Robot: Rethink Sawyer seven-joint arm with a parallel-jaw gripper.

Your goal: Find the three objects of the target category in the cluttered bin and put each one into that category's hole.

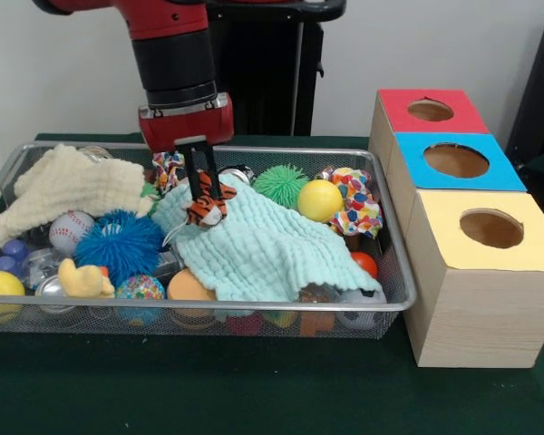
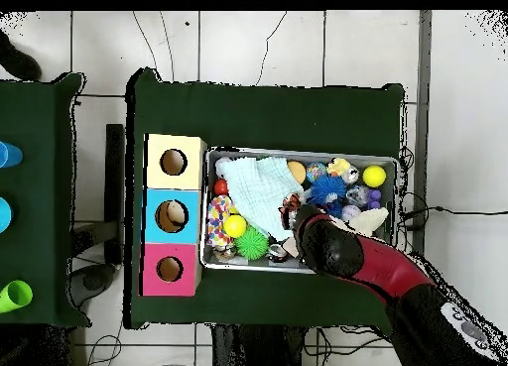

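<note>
The silver wire-mesh bin (image 1: 254, 308) is full of toys and also shows in the overhead view (image 2: 298, 151). My gripper (image 1: 202, 192) reaches down over the bin's middle and is shut on a small orange-and-black striped furry toy animal (image 1: 207, 210), just above a mint green cloth (image 1: 272, 249). From above the toy (image 2: 290, 209) peeks out beside the arm. A pale yellow duck (image 1: 83, 279) lies at the bin's front left, also seen from above (image 2: 342, 168). The blue-topped box's round hole (image 1: 456, 160) is right of the bin, between the red and yellow boxes (image 2: 171, 215).
The red-topped box (image 1: 431, 111) and the yellow-topped box (image 1: 490, 228) flank the blue one. The bin also holds a cream cloth (image 1: 68, 186), a blue spiky puffball (image 1: 118, 245), a green spiky ball (image 1: 279, 184), a yellow ball (image 1: 319, 200) and a baseball (image 1: 70, 230).
</note>
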